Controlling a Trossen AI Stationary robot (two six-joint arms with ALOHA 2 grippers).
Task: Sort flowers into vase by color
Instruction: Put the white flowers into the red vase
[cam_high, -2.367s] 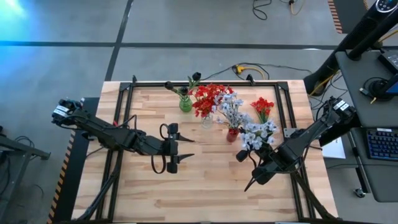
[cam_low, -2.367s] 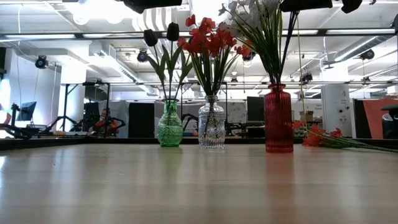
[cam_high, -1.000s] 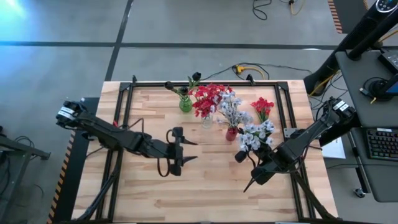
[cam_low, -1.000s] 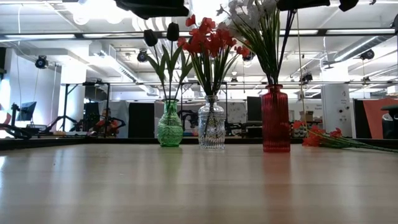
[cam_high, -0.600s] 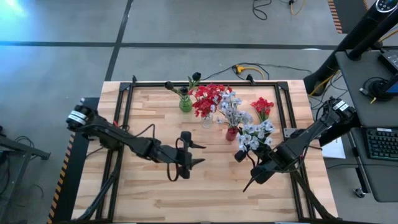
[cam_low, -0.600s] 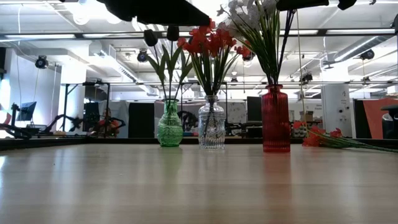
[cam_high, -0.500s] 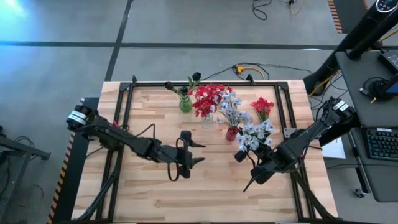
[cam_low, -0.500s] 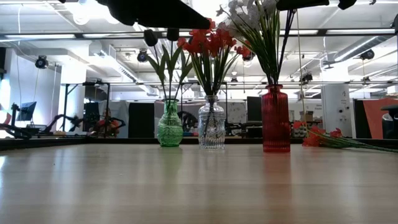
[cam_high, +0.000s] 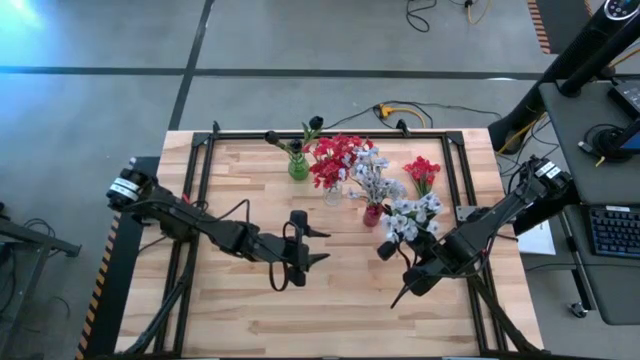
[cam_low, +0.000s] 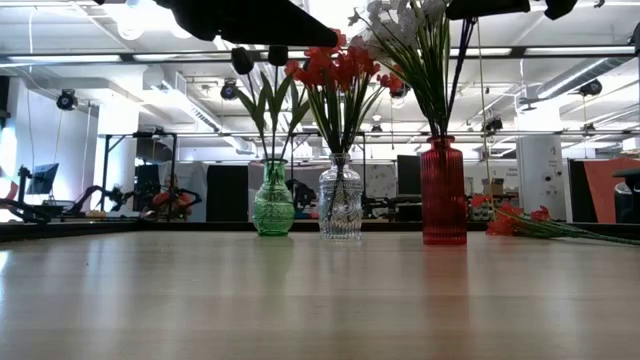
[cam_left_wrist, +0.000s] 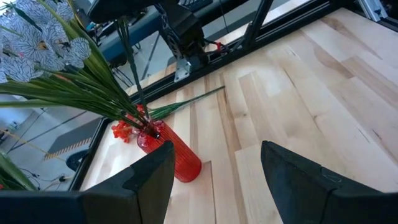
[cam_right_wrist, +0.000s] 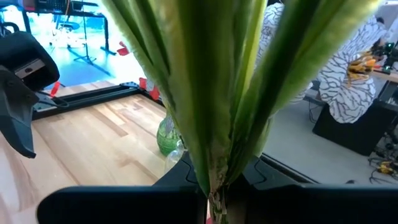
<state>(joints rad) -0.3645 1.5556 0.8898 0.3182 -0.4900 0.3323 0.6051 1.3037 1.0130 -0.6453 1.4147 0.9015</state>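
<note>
Pale spray (cam_high: 414, 215) — right gripper's (cam_high: 398, 250) grip

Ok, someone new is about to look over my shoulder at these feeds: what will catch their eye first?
Probably the row of three vases at the table's far side: green vase with dark buds, clear vase with red blossoms, red vase with pale ones. Next, the right gripper holding a pale blue-white spray above the table, and the left gripper open mid-table.

Three vases (cam_low: 340, 205) stand along the table's (cam_high: 330, 310) rear.
</note>
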